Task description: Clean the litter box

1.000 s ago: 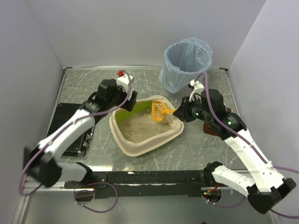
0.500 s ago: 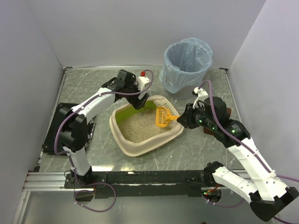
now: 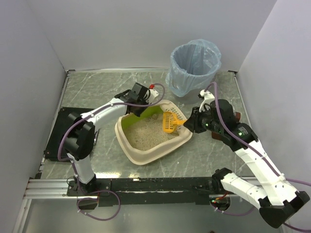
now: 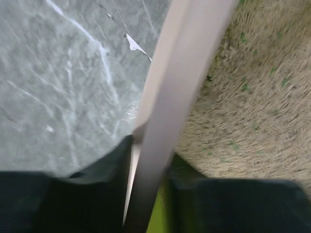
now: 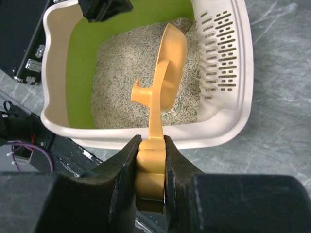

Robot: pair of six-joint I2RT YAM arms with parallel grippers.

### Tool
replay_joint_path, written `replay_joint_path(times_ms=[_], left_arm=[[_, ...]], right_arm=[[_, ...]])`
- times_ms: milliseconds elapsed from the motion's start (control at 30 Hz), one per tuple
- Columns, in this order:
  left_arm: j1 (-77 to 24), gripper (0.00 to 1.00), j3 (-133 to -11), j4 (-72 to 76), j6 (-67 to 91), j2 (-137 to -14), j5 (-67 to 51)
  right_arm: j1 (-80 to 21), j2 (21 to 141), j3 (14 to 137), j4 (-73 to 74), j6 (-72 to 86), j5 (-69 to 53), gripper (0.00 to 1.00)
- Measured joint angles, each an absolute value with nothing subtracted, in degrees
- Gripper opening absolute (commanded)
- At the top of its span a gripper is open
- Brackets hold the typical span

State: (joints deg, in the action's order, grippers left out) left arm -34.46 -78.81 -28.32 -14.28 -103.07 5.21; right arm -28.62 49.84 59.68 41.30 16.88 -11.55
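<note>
The litter box is a cream-rimmed tray with a lime-green inner wall and beige litter, set mid-table. My left gripper sits at its far left corner. In the left wrist view the cream rim runs between the two dark fingers, and the left gripper is shut on it. My right gripper is at the box's right end, shut on the handle of an orange slotted scoop. In the right wrist view the scoop hangs over the litter inside the litter box, with the gripper clamping its handle.
A grey bin lined with a light-blue bag stands behind the box at the back right. A black flat device lies at the table's left edge. Grey walls close in both sides.
The left arm came down onto the box's far left corner and its jaws closed on the rim. The box shifted slightly. The right gripper kept hold of the scoop.
</note>
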Motion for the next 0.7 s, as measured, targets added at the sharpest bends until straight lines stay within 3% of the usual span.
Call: replay_joint_path(times_ms=[133, 700], left_arm=[[-36.64, 0.01, -77.93, -30.11, -12.16, -101.78, 8.62], [-45.54, 0.01, -71.0, -37.95, 20.14, -94.96, 27.57]], right_arm=[[-28.62, 51.48, 60.1, 41.19, 16.86, -11.75, 0.0], [-28.69, 60.14, 64.93, 42.78, 23.46, -8.25, 0.0]])
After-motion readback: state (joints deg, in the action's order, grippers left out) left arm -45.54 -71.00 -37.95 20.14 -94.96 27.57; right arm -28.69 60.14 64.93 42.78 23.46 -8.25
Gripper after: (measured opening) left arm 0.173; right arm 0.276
